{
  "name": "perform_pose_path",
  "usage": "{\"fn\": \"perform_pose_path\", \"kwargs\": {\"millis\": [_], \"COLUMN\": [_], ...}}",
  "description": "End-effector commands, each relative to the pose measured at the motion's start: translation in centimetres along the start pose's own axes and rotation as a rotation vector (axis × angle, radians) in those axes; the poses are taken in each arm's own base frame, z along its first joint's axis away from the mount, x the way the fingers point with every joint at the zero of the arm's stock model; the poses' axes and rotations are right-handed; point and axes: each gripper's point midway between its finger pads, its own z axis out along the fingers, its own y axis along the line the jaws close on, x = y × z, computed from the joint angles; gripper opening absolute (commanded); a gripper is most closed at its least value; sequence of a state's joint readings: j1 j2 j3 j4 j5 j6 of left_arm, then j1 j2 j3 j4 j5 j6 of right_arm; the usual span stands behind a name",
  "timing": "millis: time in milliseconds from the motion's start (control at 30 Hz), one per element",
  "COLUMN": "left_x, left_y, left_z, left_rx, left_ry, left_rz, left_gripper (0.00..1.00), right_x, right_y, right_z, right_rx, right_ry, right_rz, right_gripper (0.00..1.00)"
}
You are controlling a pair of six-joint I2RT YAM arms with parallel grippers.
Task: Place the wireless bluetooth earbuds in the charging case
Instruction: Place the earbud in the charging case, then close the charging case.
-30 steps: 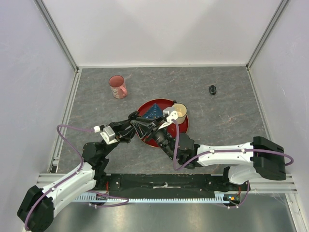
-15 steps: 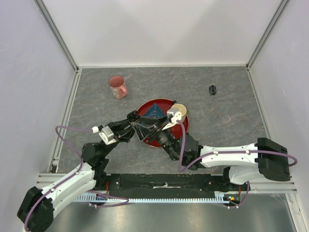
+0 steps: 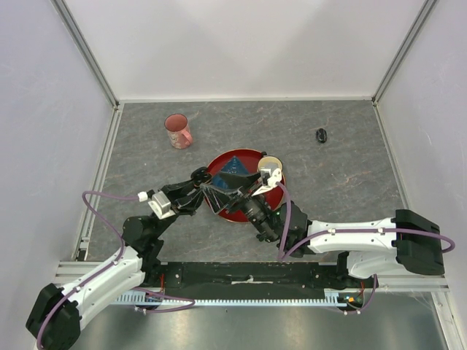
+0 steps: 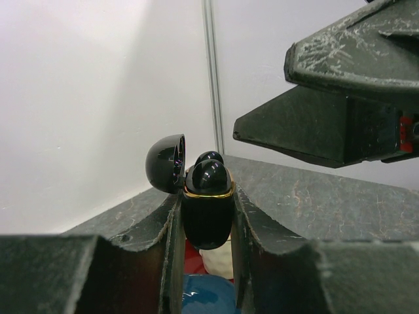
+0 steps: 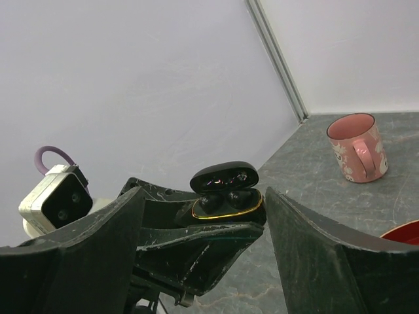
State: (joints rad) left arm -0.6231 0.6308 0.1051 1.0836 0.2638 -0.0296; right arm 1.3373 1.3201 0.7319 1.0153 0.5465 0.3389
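- Clamping the charging case (image 4: 207, 209) between its 2 fingers, my left gripper (image 4: 206, 229) holds the case upright in the air, above the near-left part of the red plate (image 3: 248, 154).
- Case lid (image 4: 165, 163): swung back on its hinge and standing open beside the body.
- Wireless bluetooth earbuds (image 4: 209, 175): 2 are seated in the wells of the case, with their rounded black tops showing above the gold rim. In the right wrist view they sit side by side under the raised lid.
- My right gripper (image 5: 204, 196): jaws wide apart and holding nothing. It faces the case from just beside it, and neither finger touches the case or my left fingers.
- Red plate: lies at about the middle of the worktop and carries a blue triangular piece (image 3: 233, 166) and a cream cup (image 3: 271, 162), the cup partly hidden by my right wrist.
- Pink mug (image 3: 177, 131): stands upright on the worktop near the far-left corner, well apart from the plate.
- Small black object (image 3: 321, 135): lies alone on the worktop toward the far-right corner, and is too small for me to tell what it is.
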Motion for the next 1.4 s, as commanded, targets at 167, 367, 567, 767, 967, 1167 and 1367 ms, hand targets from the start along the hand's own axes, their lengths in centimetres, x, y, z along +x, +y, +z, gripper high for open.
{"fn": "perform_pose_path", "kwargs": {"millis": [167,367,567,767,967,1167,1367], "left_x": [-1.4,-0.5,0.1,0.3,0.8,1.1,1.5], "left_y": [-0.1,-2.3,-3.7,-5.3,-5.7,-5.6,-4.4], "left_z": [0.6,1.2,1.5,1.5,1.7,1.7,2.1], "left_rx": [0.012,0.149,0.239,0.344,0.377,0.374,0.295], "left_ry": [-0.034,0.026,0.049,0.071,0.095,0.099,0.112], "left_rz": [-0.004,-0.007,-0.027,-0.039,-0.043,-0.042,-0.052], "left_gripper": [0.02,0.02,0.02,0.02,0.02,0.02,0.02], "right_x": [-2.7,-2.7,-3.1,-1.6,-0.5,1.7,3.3], "right_y": [1.0,-0.4,-4.8,-9.0,-9.1,-9.0,-9.5], "right_z": [0.2,0.6,0.1,0.5,0.7,-0.5,-2.5], "right_rx": [0.01,0.112,0.288,0.306,0.267,0.229,0.224], "right_ry": [0.051,0.146,0.217,0.309,0.379,0.506,0.583], "right_rz": [-0.028,-0.069,-0.1,0.066,0.059,0.025,0.018], "right_gripper": [0.85,0.91,0.96,0.96,0.96,0.96,0.96]}}
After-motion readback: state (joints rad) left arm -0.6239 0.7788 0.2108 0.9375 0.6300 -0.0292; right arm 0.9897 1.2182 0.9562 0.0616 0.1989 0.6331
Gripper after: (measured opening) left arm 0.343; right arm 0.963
